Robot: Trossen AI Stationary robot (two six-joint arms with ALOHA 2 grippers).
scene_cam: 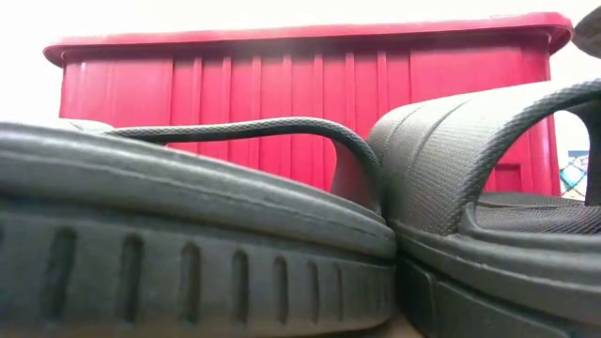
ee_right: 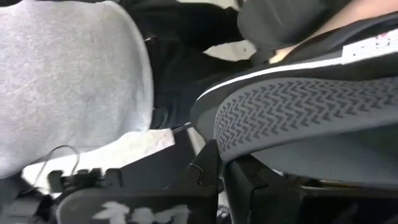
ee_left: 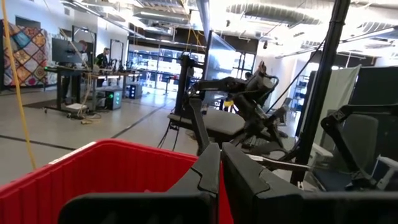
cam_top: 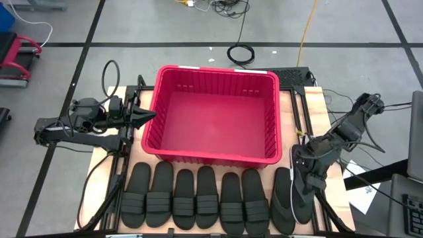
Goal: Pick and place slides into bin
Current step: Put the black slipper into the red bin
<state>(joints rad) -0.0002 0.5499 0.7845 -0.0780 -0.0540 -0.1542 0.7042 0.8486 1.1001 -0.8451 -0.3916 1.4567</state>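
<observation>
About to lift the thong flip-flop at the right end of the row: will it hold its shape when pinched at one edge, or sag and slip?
The thong flip-flop looks thin-soled, but it will likely hold its shape from an edge pinch. Its matte rubber and zigzag tread suggest good friction, so slipping seems unlikely. The thin strap probably flexes; grip the sole. The right claw sits over this flip-flop.
</observation>
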